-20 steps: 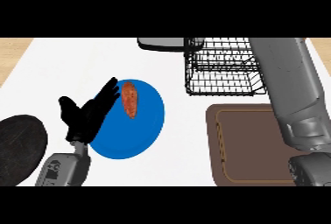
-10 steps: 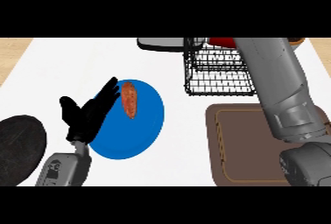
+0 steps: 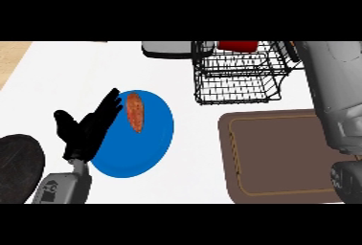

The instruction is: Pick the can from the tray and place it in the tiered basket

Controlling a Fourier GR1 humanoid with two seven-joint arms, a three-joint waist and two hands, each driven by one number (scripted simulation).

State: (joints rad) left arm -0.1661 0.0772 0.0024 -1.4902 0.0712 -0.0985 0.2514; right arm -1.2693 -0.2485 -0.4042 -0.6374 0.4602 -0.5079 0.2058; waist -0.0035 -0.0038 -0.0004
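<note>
A red can [image 3: 237,46] shows at the picture's top, inside the upper tier of the black wire tiered basket [image 3: 237,88]. The brown tray [image 3: 283,191] lies at the lower right with nothing on it. My right forearm [image 3: 332,95] runs up the right side past the basket, and its upper end is cut off at the top, so the right hand does not show. My left hand [image 3: 88,129] rests open with fingers up, over the left rim of a blue plate.
The blue plate [image 3: 152,143] holds an orange-brown sweet potato [image 3: 134,112]. A black round pan-like disc [image 3: 16,167] lies at the lower left. A white and dark object [image 3: 166,49] stands at the back, left of the basket.
The right forearm has swung to the right, away from the basket's top. The red can now shows clear of the arm in the upper tier. The left hand has not moved.
</note>
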